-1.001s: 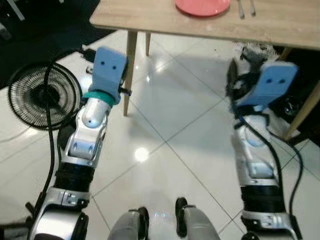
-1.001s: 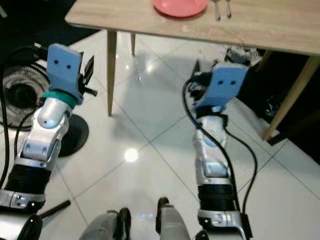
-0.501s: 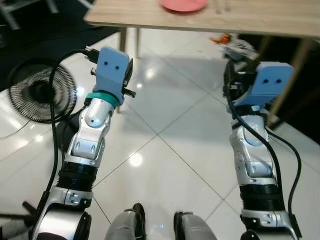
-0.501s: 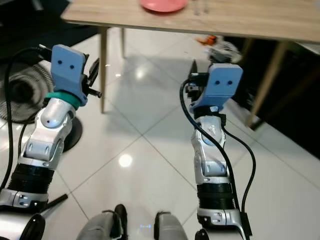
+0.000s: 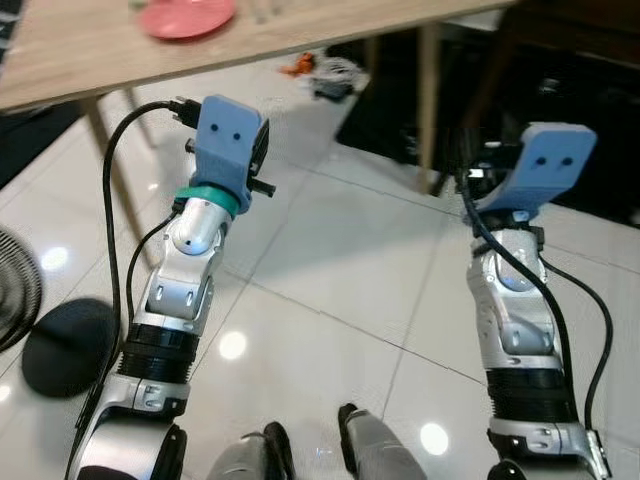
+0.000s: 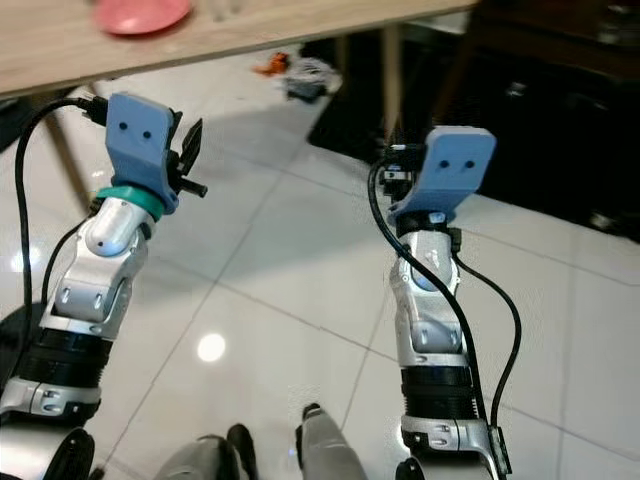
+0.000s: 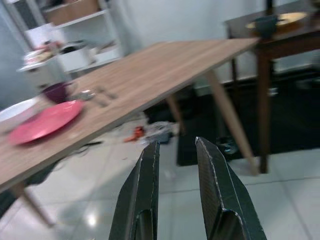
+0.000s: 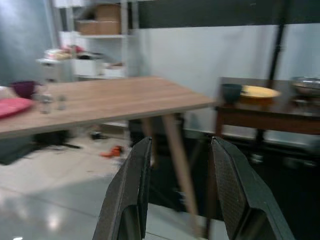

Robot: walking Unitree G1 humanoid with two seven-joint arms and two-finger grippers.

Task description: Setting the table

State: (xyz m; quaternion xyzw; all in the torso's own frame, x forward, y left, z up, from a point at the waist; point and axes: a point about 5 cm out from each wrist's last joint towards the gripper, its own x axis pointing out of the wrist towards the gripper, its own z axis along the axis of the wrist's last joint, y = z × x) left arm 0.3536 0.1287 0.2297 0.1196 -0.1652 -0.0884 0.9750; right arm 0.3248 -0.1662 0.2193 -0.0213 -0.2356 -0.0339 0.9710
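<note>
A pink plate [image 5: 187, 17] lies on the light wooden table [image 5: 60, 55] at the upper left, with cutlery [image 7: 102, 95] beside it. In the left wrist view a purple cup [image 7: 57, 91] and a white bowl [image 7: 15, 111] also stand on that table. My left gripper [image 7: 176, 142] is raised in front of the table, its fingers a little apart with nothing between them. My right gripper [image 8: 181, 140] is held up at the same height, open and empty. Both hang over bare floor, well short of the table.
White glossy floor tiles lie below me. A table leg [image 5: 428, 100] stands ahead, with small clutter [image 5: 320, 72] on the floor behind it. A black fan base [image 5: 65, 345] sits at the left. A dark side table [image 8: 280, 107] carries a yellow plate [image 8: 262, 91] and a teal cup [image 8: 231, 92].
The whole view has swung to the right: the table and plate slid to the upper left and the fan is now partly cut off at the left edge. Both arms keep their raised pose.
</note>
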